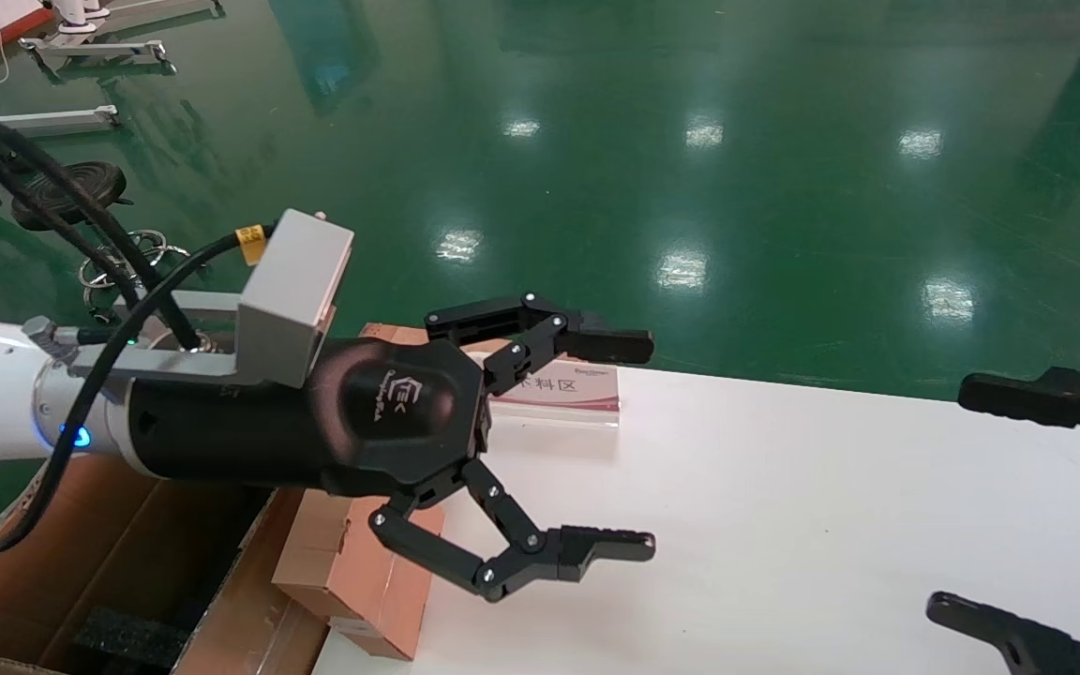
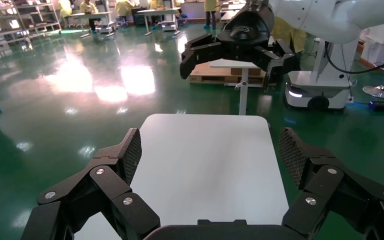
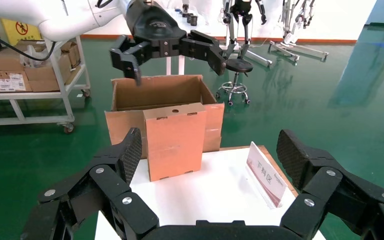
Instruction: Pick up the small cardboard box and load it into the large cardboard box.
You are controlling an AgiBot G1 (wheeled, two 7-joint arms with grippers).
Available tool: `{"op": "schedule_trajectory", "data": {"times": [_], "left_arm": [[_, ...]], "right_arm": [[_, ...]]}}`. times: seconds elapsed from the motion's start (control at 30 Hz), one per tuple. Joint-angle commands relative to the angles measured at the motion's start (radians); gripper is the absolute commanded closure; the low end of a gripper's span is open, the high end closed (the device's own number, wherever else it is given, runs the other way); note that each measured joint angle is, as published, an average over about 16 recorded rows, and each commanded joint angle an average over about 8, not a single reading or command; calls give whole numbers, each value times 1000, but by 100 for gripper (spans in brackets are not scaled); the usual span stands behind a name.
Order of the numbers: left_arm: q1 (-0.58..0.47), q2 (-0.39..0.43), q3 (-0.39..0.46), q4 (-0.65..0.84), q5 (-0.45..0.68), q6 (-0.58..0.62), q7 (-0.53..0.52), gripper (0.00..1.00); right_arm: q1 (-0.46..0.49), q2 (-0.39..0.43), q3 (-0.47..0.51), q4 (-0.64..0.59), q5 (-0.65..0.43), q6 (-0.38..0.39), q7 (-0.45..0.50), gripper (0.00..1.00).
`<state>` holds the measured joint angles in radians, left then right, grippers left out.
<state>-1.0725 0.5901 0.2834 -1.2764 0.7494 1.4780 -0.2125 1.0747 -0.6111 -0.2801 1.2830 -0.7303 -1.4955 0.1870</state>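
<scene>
The small cardboard box (image 1: 362, 572) (image 3: 175, 140) stands upright at the left edge of the white table (image 1: 784, 525), a round hole in its top side. Behind it, off the table's left end, sits the large cardboard box (image 1: 118, 553) (image 3: 160, 92), flaps up, black foam (image 1: 127, 637) inside. My left gripper (image 1: 638, 442) (image 2: 211, 150) hovers open and empty above the table, just past the small box, which its arm partly hides. My right gripper (image 1: 957, 497) (image 3: 210, 150) is open and empty at the table's right end, facing the small box from a distance.
A clear sign stand with a red-striped card (image 1: 563, 389) (image 3: 266, 175) stands at the table's far edge near the left gripper. Green floor surrounds the table. A stool (image 3: 236, 67) and a trolley with cartons (image 3: 30, 75) stand beyond the large box.
</scene>
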Motion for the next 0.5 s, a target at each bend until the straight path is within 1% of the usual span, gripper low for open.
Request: {"op": "schedule_trajectory", "data": {"times": [0.03, 0.17, 0.27, 0.37, 0.5], "left_arm": [[1, -3, 1, 4, 4, -2, -1, 0], [-2, -40, 9, 4, 36, -37, -59, 0], [-11, -78, 23, -9, 81, -80, -139, 0], [-39, -119, 53, -36, 157, -125, -259, 0], [-119, -152, 109, -68, 292, -151, -446, 0]], "right_arm": [[0, 0, 0, 0, 0, 0, 0, 0], [0, 0, 0, 0, 0, 0, 0, 0], [0, 0, -1, -1, 0, 0, 0, 0], [1, 0, -1, -1, 0, 0, -1, 0], [1, 0, -1, -1, 1, 0, -1, 0]]}}
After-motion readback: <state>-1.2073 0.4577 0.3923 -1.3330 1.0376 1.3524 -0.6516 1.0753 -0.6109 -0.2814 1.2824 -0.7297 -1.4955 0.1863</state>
